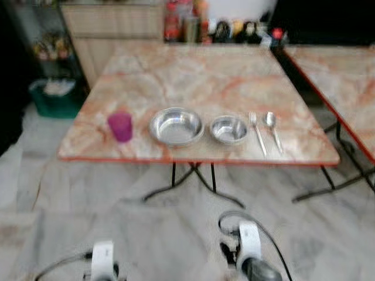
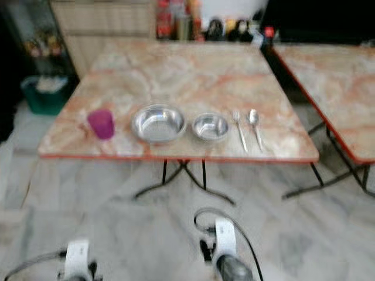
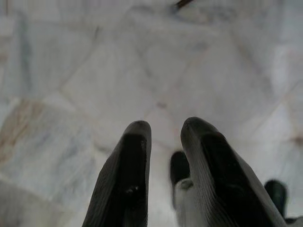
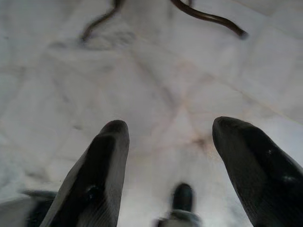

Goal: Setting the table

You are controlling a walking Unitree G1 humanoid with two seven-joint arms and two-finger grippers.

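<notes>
On the marble-patterned table [image 1: 199,76], a row stands along the near edge. From left to right it holds a purple cup [image 1: 120,126], a wide steel bowl [image 1: 176,126], a smaller steel bowl [image 1: 228,129], a fork [image 1: 256,132] and a spoon [image 1: 272,129]. Both arms hang low in front of the table, well short of it. My left gripper [image 3: 165,127] points at the floor with a narrow gap between its fingers and holds nothing. My right gripper [image 4: 173,125] is open wide over the floor, also empty.
A second marble table [image 1: 345,82] stands close on the right. Bottles and jars [image 1: 217,26] line the far wall, and a green bin [image 1: 55,96] sits on the floor at the far left. Black table legs [image 1: 193,178] curve over pale tiled floor.
</notes>
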